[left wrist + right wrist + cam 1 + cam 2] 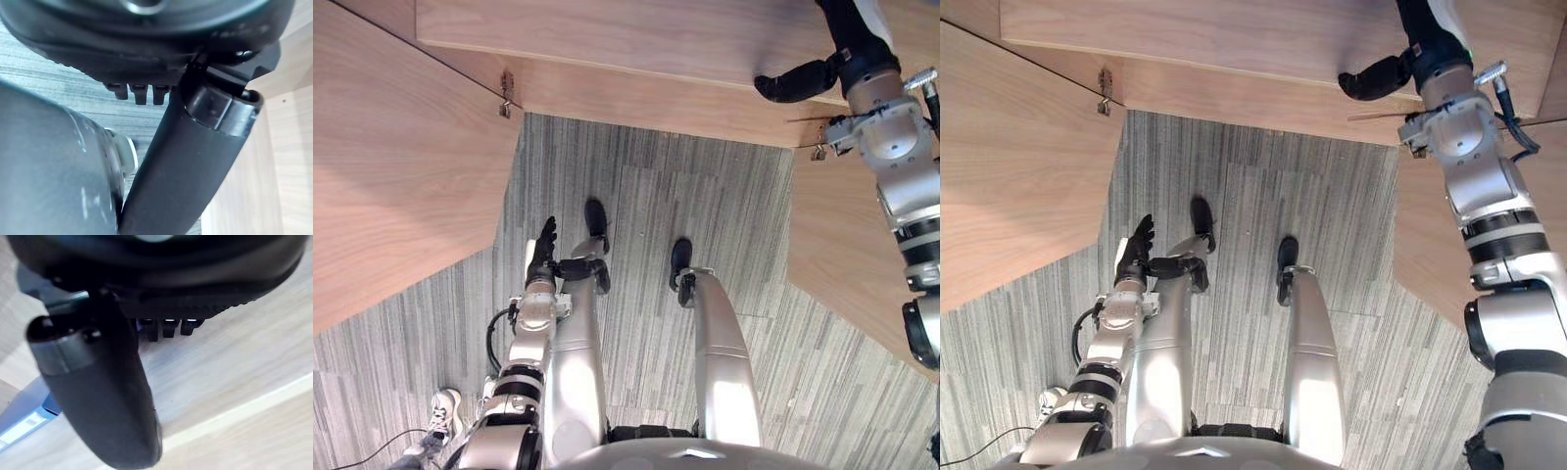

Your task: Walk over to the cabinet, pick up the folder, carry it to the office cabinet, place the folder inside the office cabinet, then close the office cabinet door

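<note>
The right hand (798,80) reaches up into the open office cabinet (626,39), likely for the placing step, its grip open and empty; the left hand (543,253) hangs relaxed, unneeded.

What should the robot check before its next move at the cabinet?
1. Doors open: ok. The left door and the right door both stand open.
2. Right hand at the cabinet: ok, up by its wooden panel.
3. Folder put inside: cannot tell. A blue flat thing lies on wood beside that hand; it may be the folder.
4. Left hand free: ok, open and empty, hanging low.
5. Doors' path clear: ok. A person's shoe stands apart from the left door.
</note>
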You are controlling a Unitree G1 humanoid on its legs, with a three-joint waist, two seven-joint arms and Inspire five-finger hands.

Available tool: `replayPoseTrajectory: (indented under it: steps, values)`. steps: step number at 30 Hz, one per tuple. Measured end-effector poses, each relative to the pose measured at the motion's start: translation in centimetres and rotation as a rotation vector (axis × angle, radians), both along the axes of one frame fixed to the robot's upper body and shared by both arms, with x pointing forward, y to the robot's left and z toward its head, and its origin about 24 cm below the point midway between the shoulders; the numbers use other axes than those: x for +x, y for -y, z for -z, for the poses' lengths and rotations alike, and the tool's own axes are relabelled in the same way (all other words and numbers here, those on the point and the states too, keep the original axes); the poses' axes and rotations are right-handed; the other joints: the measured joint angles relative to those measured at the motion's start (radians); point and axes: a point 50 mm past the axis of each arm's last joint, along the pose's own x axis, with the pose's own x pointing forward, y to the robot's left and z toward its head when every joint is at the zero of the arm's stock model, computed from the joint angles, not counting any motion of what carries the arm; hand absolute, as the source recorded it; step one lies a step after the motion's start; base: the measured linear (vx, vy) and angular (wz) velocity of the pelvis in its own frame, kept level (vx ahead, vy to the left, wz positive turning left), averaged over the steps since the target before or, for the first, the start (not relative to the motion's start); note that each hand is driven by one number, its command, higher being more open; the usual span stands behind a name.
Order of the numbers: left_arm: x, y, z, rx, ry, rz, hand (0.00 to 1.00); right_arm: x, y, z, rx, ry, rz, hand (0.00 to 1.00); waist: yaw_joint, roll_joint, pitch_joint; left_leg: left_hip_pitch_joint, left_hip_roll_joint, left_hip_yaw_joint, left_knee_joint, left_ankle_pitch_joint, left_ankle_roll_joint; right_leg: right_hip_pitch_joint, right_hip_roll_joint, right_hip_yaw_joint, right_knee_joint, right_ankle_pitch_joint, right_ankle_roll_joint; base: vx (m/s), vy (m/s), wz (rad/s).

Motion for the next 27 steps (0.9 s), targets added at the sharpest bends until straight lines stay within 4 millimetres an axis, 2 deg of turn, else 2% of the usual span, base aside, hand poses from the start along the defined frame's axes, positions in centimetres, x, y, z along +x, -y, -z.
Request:
replayPoseTrajectory:
  steps: [7,12,16,23,27]
  values:
    - [0.0,0.0,-0.2,0.001,0.015,0.016,1.00,-1.0,-1.3,0.8,0.015,-0.007,-0.097,1.00,0.001,0.000,0.000,-0.005,0.001,0.003,0.015,-0.012,-0.003,0.000,0.000,0.006,0.000,-0.004,0.007,0.00,0.002,-0.01]
    - [0.1,0.2,-0.5,0.010,0.026,0.030,1.00,-2.7,-3.3,1.8,0.012,-0.012,-0.245,1.00,0.012,0.000,0.000,-0.011,0.003,0.007,0.037,-0.028,0.008,0.000,-0.001,0.012,0.001,-0.009,0.014,0.03,0.017,-0.04]
    - [0.2,0.3,-0.7,0.030,0.036,0.040,1.00,-4.0,-4.7,1.9,0.118,0.069,-0.340,1.00,0.014,0.000,0.000,-0.015,0.003,0.005,0.045,-0.030,0.011,0.001,-0.002,0.010,0.001,-0.009,0.015,0.01,0.006,-0.01]
    - [0.2,0.4,-0.6,0.028,0.038,0.026,1.00,-5.6,-4.9,0.9,0.311,0.293,-0.308,1.00,0.014,0.000,0.000,-0.014,0.003,0.004,0.044,-0.034,0.005,0.000,-0.002,0.010,0.007,-0.009,0.015,0.00,0.000,0.00]
    - [0.2,0.4,-0.6,0.030,0.039,0.011,1.00,-5.5,-5.3,1.5,0.304,0.344,-0.241,1.00,0.011,0.000,0.000,-0.013,0.003,0.004,0.044,-0.032,0.007,0.000,-0.001,0.011,0.007,-0.009,0.015,0.00,0.000,0.00]
